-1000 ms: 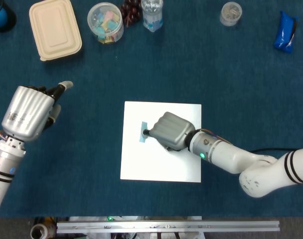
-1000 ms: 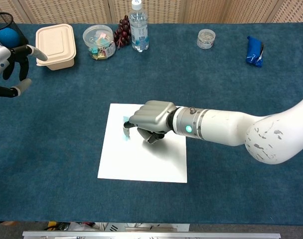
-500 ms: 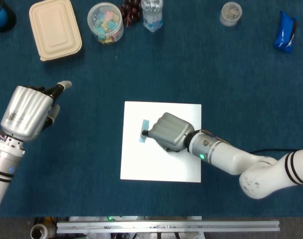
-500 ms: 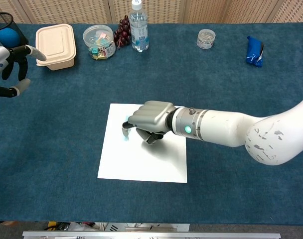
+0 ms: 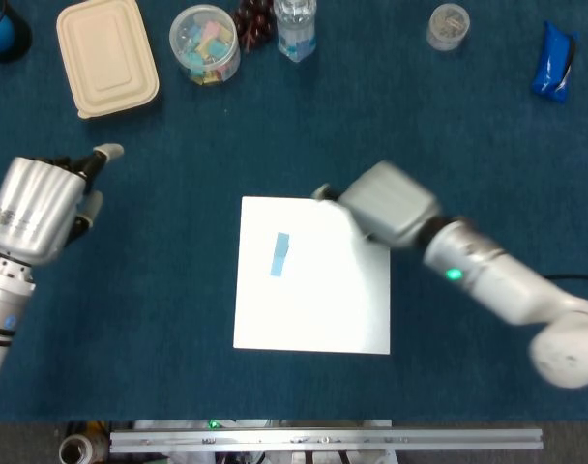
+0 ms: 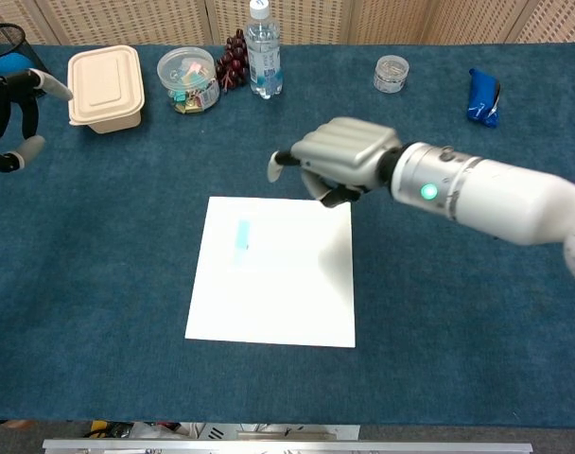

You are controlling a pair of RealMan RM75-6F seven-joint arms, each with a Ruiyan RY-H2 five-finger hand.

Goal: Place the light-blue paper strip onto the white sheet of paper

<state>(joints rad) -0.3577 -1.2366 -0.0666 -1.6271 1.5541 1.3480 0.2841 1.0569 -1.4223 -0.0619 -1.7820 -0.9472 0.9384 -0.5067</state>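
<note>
On the sheet: we see the light-blue paper strip [image 5: 279, 254] lying flat on the left half of the white sheet of paper [image 5: 318, 309], nothing touching it.
Strip axis: in the head view its long axis runs nearly up and down the frame, the top end leaning slightly right; in the chest view we read it as upright too [image 6: 242, 234].
Sheet: it sits at the centre of the blue table [image 5: 468, 126], edges roughly square to the frame.
Right hand [image 5: 383, 201]: we find it above the sheet's upper right corner, off the strip and holding nothing; in the chest view [image 6: 337, 159] one finger sticks out to the left while the others curl under.
Left hand [image 5: 33, 208]: at the left edge of the frame, well apart from the sheet, holding nothing, fingers spread.
Top of frame: a beige lidded box [image 5: 107, 55] at upper left, a clear tub of coloured clips [image 5: 205, 43] beside it, then a water bottle [image 5: 295, 27], a small clear jar [image 5: 448, 25], and a blue packet [image 5: 553, 61] at upper right.
</note>
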